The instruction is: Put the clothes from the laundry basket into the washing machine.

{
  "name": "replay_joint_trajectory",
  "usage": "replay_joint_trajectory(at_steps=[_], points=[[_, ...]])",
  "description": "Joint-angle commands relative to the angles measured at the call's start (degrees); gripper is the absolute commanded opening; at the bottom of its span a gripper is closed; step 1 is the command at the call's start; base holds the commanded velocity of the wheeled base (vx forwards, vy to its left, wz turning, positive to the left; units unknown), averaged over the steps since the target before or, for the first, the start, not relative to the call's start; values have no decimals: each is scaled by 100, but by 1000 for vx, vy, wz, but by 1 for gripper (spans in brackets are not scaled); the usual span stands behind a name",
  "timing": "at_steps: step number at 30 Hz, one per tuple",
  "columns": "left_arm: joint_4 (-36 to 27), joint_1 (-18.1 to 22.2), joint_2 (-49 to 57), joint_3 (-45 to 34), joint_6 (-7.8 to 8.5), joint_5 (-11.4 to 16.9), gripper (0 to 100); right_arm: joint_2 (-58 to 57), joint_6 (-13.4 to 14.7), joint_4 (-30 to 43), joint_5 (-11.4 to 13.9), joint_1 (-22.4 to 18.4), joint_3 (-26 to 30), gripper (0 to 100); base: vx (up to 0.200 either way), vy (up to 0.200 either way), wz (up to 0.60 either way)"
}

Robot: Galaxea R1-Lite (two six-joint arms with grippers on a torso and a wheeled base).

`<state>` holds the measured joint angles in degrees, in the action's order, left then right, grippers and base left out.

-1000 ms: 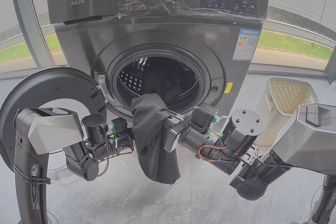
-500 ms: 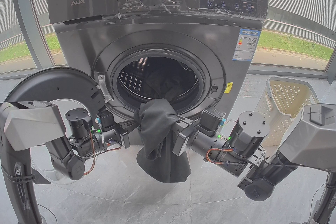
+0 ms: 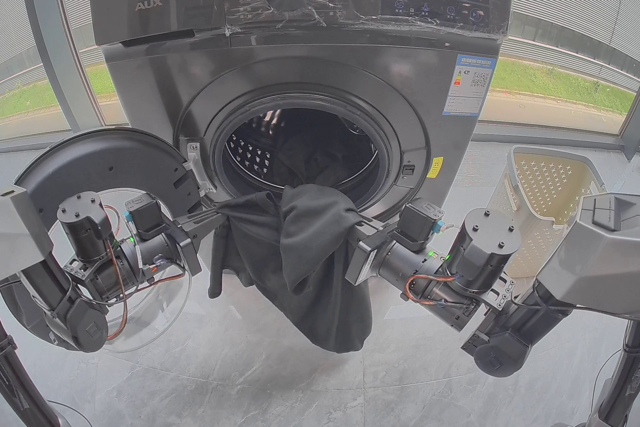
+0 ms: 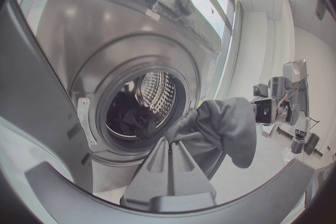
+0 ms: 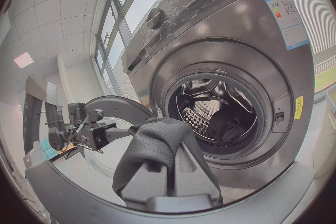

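Fingers of the left hand (image 4: 170,143) press together on a fold of the dark garment (image 3: 300,261), and the right hand (image 3: 358,223) is likewise clamped on the same piece. The two grips are apart, so the cloth is stretched between them like a sling. The garment hangs just in front of the washing machine (image 3: 300,68), level with the lower lip of the open drum (image 3: 303,148), and its loose end droops towards the floor (image 3: 267,375) without reaching it. The door (image 3: 100,168) stands swung wide on the robot's left. Judged from this, the task is well under way but this piece is not yet in: it has to be carried forward over the lip and let go inside. The laundry basket (image 3: 547,195) stands on the floor to the right of the machine. The head view gives its bare upper inner wall, but the right arm covers its bottom, so whether more clothes wait there cannot be told. The wrist views look deeper into the drum, and there dark clothes (image 5: 227,126) lie in a heap at the bottom. The left wrist view shows the mesh weave pinched at the fingertips. In the right wrist view the cloth drapes over that hand's tips and covers them.
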<state>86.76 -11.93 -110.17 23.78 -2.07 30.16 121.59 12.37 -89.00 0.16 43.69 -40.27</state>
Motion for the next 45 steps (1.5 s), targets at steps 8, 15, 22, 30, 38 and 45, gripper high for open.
replay_joint_trajectory(at_steps=[8,15,22,30,38,45], points=[[-1,-11,672,12,-48,-28,0,172,160,-3,-139,96,-122,0,0,0,0],[-1,-63,672,267,-56,-80,0,489,134,6,-139,34,-34,100,0,0,0],[-1,-204,663,390,-74,-300,0,752,63,6,-156,-106,159,100,0,0,0],[-10,-248,637,478,-83,-397,0,858,72,6,-271,-458,476,100,0,0,0],[-10,-327,672,469,-83,-406,0,858,72,6,-227,-344,511,100,0,0,0],[-10,-336,698,478,-83,-406,0,902,37,15,116,-238,449,100,0,0,0]])
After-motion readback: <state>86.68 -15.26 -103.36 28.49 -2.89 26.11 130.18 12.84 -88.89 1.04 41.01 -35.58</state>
